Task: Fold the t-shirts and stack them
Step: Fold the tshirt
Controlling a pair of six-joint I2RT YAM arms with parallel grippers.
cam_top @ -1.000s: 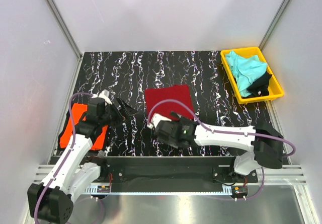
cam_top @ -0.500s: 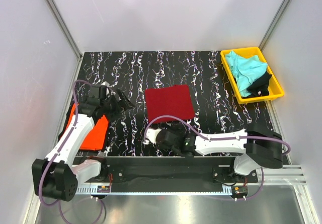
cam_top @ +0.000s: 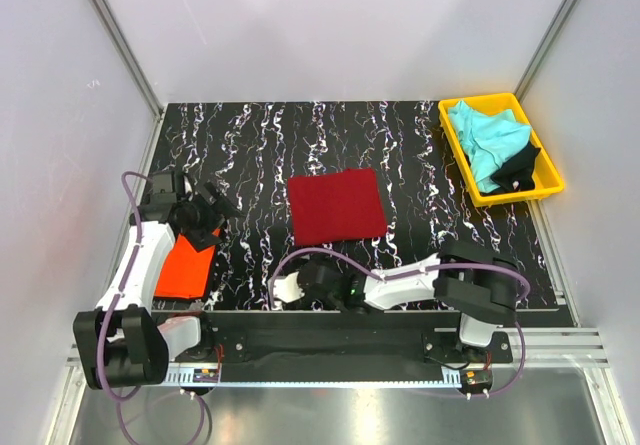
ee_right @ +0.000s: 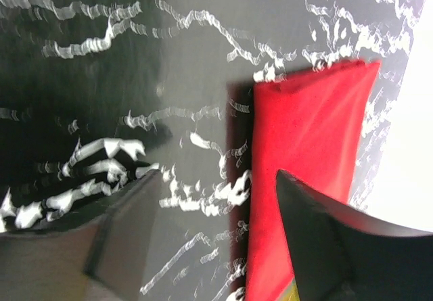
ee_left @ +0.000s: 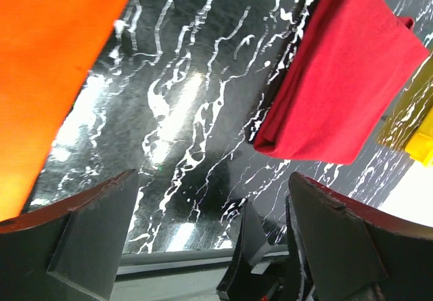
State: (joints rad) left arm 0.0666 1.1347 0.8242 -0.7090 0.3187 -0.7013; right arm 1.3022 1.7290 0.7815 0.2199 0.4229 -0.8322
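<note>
A dark red t-shirt point(cam_top: 337, 206) lies folded in a flat rectangle at the table's middle. It also shows in the left wrist view point(ee_left: 338, 84) and the right wrist view point(ee_right: 304, 159). A bright orange t-shirt point(cam_top: 187, 265) lies folded at the near left, partly under the left arm, and shows in the left wrist view point(ee_left: 47, 57). My left gripper point(cam_top: 205, 213) point(ee_left: 211, 179) is open and empty, just above the orange shirt's far edge. My right gripper point(cam_top: 284, 287) point(ee_right: 218, 176) is open and empty, low by the near edge, in front of the red shirt.
A yellow tray point(cam_top: 520, 195) at the far right holds a crumpled turquoise t-shirt point(cam_top: 485, 135) and a black one point(cam_top: 518, 165). White walls close the table on three sides. The arm bases and a rail run along the near edge.
My left arm has drawn back to the left over the orange shirt. My right arm has pulled back from the red shirt toward the near edge and swung left. Both grippers stay empty.
</note>
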